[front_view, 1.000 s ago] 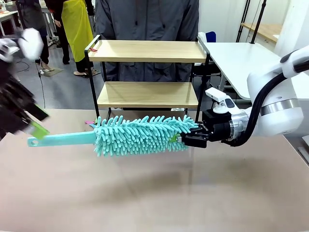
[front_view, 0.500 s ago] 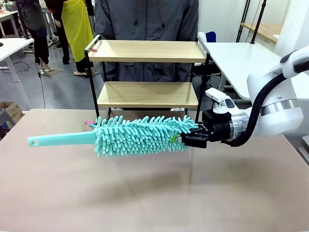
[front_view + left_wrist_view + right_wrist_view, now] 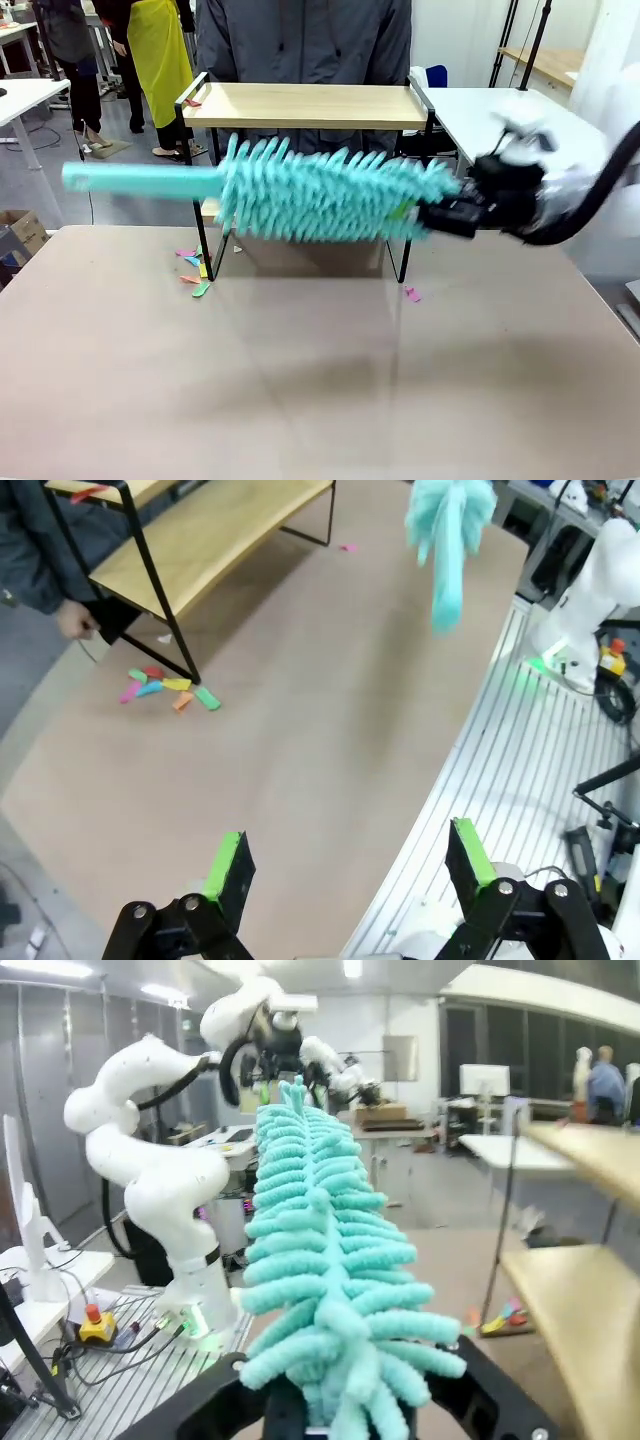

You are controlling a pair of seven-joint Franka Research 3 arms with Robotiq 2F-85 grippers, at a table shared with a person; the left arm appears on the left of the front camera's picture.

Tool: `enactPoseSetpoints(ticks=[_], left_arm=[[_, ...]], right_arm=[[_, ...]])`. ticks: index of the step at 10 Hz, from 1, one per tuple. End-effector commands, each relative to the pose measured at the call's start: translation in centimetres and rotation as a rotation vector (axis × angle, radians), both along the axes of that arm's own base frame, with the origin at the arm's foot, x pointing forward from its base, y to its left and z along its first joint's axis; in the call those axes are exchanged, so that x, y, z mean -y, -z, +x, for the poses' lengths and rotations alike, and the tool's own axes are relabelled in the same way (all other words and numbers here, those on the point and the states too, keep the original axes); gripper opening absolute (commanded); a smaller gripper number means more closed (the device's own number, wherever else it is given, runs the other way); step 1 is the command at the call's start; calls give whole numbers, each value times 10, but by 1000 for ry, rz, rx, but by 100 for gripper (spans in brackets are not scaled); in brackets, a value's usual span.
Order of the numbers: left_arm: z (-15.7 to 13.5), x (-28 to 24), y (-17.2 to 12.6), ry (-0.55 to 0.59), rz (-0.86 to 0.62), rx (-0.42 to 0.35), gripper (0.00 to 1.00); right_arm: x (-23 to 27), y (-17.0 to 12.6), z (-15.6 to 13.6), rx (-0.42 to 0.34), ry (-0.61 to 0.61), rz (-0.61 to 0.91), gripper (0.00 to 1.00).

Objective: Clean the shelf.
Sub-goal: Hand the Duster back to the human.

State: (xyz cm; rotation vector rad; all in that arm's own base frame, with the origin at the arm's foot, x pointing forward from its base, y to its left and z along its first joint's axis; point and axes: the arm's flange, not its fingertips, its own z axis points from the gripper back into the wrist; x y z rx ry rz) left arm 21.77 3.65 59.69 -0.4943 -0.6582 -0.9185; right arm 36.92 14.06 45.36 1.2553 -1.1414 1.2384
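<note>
Teal duster [image 3: 320, 190] level before the shelf [image 3: 305, 105] — handle leftward, fluffy tip clamped in right end effector [image 3: 432, 215].

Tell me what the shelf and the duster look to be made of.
Shelf: boards look like light wood or laminate, matte, faint grain; frame thin black metal, apparently painted. Duster: teal chenille-like soft fingers, probably microfibre, on a smooth teal handle, likely plastic.
</note>
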Motion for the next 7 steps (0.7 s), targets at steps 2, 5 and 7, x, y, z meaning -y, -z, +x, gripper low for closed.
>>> enactPoseSetpoints(ticks=[2, 5, 7], left_arm=[[1, -3, 1, 22, -11, 11, 100], [1, -3, 1, 22, -11, 11, 100], [1, -3, 1, 22, -11, 11, 100]], right_arm=[[53, -82, -36, 67, 269, 26, 17], [120, -119, -55, 50, 797, 132, 17], [158, -108, -62, -4, 1183, 176, 17]])
